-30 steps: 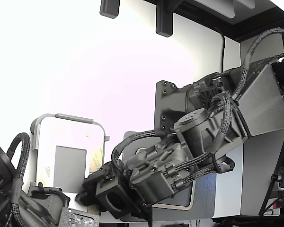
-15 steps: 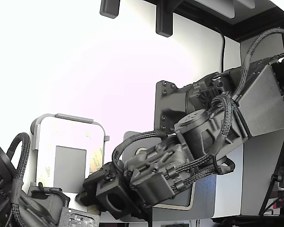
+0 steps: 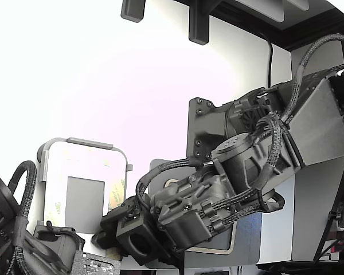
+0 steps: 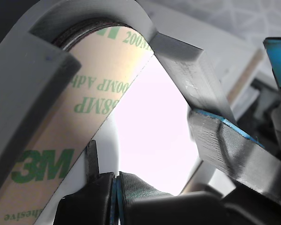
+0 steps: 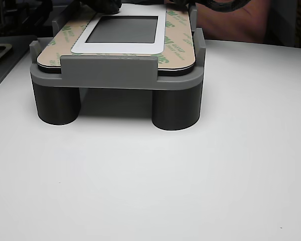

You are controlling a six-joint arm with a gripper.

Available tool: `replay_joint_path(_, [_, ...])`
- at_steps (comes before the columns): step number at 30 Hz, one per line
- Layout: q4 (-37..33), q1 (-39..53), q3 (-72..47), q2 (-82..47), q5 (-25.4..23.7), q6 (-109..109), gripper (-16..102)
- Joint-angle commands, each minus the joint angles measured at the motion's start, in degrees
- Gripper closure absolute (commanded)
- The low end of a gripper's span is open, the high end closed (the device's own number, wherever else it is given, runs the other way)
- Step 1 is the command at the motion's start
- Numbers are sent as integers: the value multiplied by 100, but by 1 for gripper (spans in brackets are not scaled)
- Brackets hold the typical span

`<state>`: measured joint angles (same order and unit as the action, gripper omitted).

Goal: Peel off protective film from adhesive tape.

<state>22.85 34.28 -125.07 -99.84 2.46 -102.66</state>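
A light panel (image 3: 85,204) with a small grey rectangle (image 5: 121,29) lies in a grey fixture (image 5: 108,70). Around its rim runs a tan tape frame (image 5: 175,35) printed with green 3M marks, seen close up in the wrist view (image 4: 84,112). I cannot tell the protective film apart from this frame. My gripper (image 3: 106,232) is at the panel's near corner on the exterior view's right. In the wrist view my gripper (image 4: 116,187) has its dark, blue-edged pads pressed together beside the frame's inner edge. No film shows between them.
A second black arm (image 3: 23,240) with corrugated cables sits at the exterior view's lower left, close to the fixture. A grey, blue-edged piece (image 4: 225,145) stands beside my fingers. The fixture rests on round legs (image 5: 176,108) on a white table (image 5: 150,191).
Almost nothing differs. The arm's cables shift very slightly and the gripper stays at the panel's corner.
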Motion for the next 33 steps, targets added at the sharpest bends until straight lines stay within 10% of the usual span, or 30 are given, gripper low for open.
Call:
replay_joint_path(1, [9,-18,114,-123,9,18,96])
replay_joint_path(33, [44,132,193,-132,0,167,96])
